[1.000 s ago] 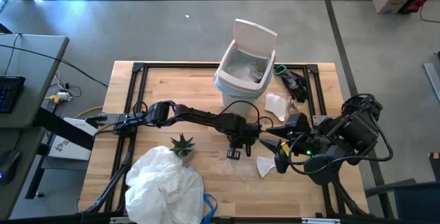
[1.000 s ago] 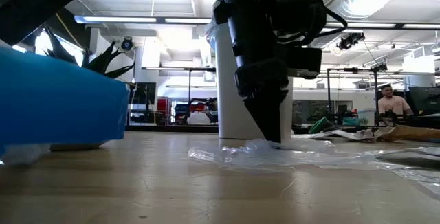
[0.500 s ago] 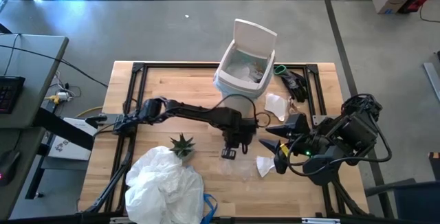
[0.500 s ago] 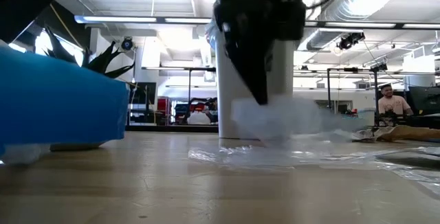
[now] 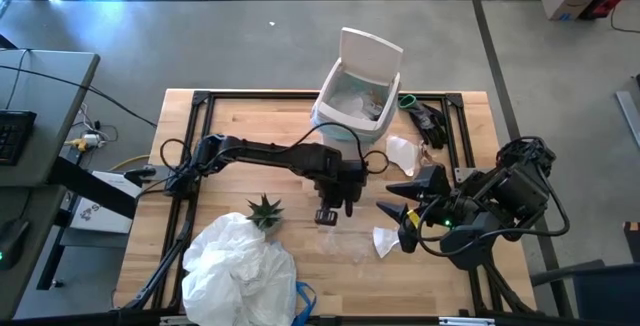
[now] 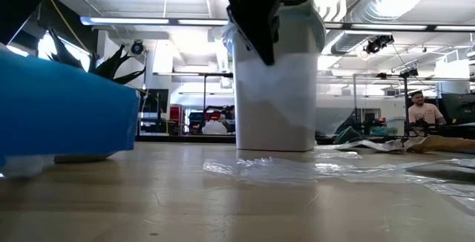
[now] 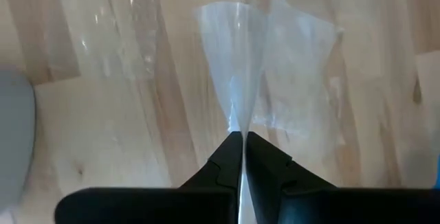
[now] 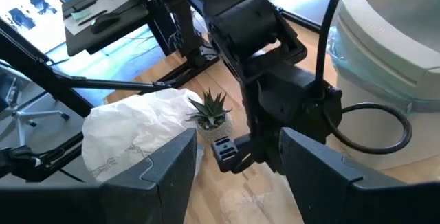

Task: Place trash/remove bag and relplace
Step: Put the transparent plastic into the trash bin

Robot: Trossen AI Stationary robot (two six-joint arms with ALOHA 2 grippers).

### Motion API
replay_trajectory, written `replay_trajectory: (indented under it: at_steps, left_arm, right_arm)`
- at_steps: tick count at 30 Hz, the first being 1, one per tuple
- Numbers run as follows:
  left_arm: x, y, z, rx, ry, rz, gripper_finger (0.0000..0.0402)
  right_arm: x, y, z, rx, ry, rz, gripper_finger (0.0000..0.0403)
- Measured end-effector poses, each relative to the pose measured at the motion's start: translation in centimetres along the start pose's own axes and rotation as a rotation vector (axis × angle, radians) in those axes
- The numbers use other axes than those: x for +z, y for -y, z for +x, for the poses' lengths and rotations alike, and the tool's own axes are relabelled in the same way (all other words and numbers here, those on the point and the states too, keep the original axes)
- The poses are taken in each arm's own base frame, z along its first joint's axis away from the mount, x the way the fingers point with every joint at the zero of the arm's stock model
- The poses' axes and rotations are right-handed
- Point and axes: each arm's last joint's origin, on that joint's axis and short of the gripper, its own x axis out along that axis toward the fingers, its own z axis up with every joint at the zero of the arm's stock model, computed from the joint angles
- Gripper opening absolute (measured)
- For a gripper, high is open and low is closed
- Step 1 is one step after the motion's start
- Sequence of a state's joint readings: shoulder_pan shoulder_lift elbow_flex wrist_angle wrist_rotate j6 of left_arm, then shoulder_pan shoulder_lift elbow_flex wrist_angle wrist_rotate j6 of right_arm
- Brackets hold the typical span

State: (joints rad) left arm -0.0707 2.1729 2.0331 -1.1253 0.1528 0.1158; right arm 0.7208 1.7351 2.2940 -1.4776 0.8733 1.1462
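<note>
**Left hand lifts a clear wrapper off the worktop**

The left hand (image 7: 240,141) hangs above the middle of the pale wooden worktop (image 5: 240,131), its two dark fingers pressed together on a clear crinkled plastic wrapper (image 7: 265,80). The film fans out from the fingertips and dangles clear of the wood; in the low view it hangs in front of the tall white plastic bin (image 6: 278,116). More clear plastic film (image 6: 297,169) lies flat on the worktop below the hand.

The white bin (image 5: 355,101) stands at the far edge of the worktop with its lid tipped up and a thin translucent light-blue liner bag (image 5: 352,104) inside, folded over the rim. A white paper scrap (image 5: 402,152) lies just beside the bin, and another white scrap (image 5: 386,241) lies near the right arm.

The right hand (image 5: 400,198) waits over the right side of the worktop, fingers apart and holding nothing. A small green spiky potted plant (image 5: 265,210) stands near the front, touching a large crumpled white plastic bag (image 5: 235,271).
</note>
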Motion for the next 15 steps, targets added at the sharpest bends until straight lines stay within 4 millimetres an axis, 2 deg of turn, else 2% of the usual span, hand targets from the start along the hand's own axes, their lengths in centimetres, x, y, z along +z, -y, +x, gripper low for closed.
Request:
replay_trajectory:
  at_steps: [6, 9, 15]
  left_arm:
    - [-1.3, -0.9, 2.8, -0.017, -0.180, -0.067, 0.0000]
    - [-1.4, -1.0, 3.1, 0.005, -0.203, -0.059, 0.0000]
    - [-1.6, -1.7, 5.4, -0.008, -0.254, -0.084, 0.0000]
  right_arm:
    - [0.0, 0.0, 0.0, -0.005, 0.012, 0.004, 0.0194]
    - [0.0, 0.0, -0.1, -0.003, 0.011, 0.004, 0.0194]
    - [-0.1, -0.1, -0.1, 0.001, 0.009, 0.009, 0.0194]
